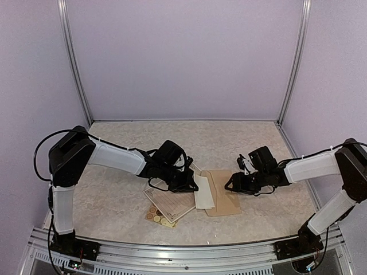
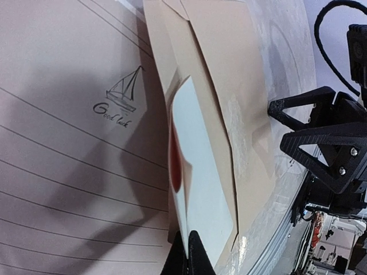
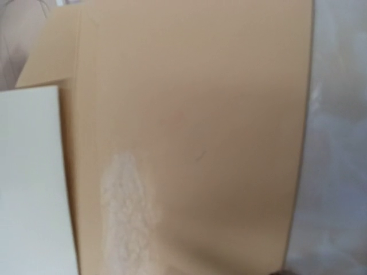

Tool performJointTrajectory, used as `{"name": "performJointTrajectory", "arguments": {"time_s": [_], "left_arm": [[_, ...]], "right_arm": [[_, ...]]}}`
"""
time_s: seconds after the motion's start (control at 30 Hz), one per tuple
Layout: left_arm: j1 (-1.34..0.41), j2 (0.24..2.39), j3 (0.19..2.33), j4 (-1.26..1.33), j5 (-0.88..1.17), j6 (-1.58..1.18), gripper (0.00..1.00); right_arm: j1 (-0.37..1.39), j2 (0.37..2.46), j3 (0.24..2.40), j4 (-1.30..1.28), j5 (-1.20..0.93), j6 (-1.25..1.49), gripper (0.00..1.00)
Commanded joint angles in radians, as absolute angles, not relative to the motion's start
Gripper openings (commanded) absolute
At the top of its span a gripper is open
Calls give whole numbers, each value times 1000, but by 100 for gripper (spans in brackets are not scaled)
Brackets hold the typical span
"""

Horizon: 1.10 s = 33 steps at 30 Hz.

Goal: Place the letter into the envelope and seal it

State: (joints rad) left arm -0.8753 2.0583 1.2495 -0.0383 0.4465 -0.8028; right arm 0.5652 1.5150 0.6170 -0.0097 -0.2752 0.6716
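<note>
The letter (image 1: 166, 200), cream with a dark ornate border, lies flat on the table; in the left wrist view its ruled face (image 2: 57, 114) shows a small sailboat drawing. To its right lies the tan envelope (image 1: 225, 197) (image 2: 229, 69) (image 3: 195, 114). My left gripper (image 1: 191, 184) (image 2: 192, 243) is shut on the left edge of a folded white sheet (image 1: 204, 193) (image 2: 200, 172) (image 3: 28, 183). That sheet has a red mark inside its fold and lies over the envelope's left part. My right gripper (image 1: 232, 184) (image 2: 276, 125) stands open at the envelope's right edge. Its fingers are out of the right wrist view.
A small tan sheet of round stickers (image 1: 156, 217) lies just in front of the letter. The metal rail at the table's near edge (image 1: 183, 252) runs below everything. Purple walls close in the back and both sides.
</note>
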Motion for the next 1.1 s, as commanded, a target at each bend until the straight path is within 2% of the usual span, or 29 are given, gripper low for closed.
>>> {"name": "performJointTrajectory", "arguments": {"time_s": [0.0, 1.07], "left_arm": [[-869, 2085, 1284, -49, 463, -782, 0], [-875, 2147, 1304, -27, 470, -811, 0]], "right_arm": [[583, 1555, 610, -3, -293, 681, 59], [651, 1628, 650, 43, -307, 701, 58]]}}
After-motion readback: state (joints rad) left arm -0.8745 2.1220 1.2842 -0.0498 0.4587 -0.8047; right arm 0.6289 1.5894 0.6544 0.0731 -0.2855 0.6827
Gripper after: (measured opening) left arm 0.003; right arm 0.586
